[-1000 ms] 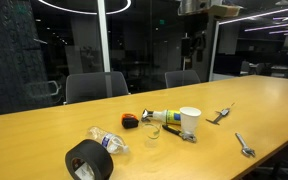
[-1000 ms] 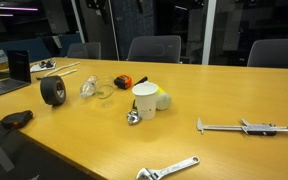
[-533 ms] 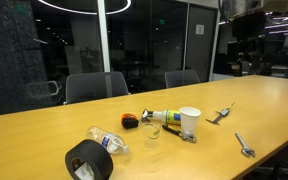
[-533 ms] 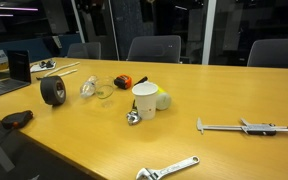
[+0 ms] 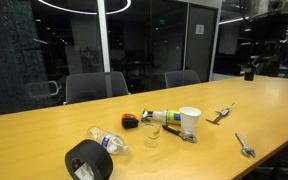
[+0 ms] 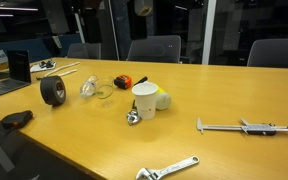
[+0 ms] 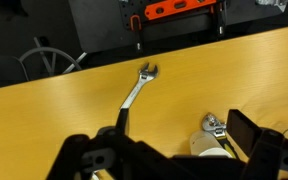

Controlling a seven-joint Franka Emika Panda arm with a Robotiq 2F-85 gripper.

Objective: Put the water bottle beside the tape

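The water bottle [image 5: 109, 140] lies on its side at the lower left of the desk [image 5: 264, 105], just beside the roll of black tape [image 5: 89, 160]. In an exterior view it shows again as the water bottle [image 6: 92, 89], right of the tape [image 6: 52, 91] and left of the orange tape measure [image 6: 124, 81].

It is clear, thin plastic, looks crumpled and seems to hold little or nothing. I judge it very light, with soft walls that will cave under a squeeze and a slick skin that may slide or roll on the smooth wood. The neck by the cap should be the stiffest hold. Failing that, a gentle grip across the middle of the body, square to its long axis, should do.

In the wrist view the pincer [image 7: 162, 140] enters from the bottom edge, its fingers [image 7: 246, 135] standing wide apart with nothing between them. It looks down on a wrench [image 7: 134, 90] and a white cup [image 7: 212, 148]. The bottle is not in that view, so the pincer is well apart from it.
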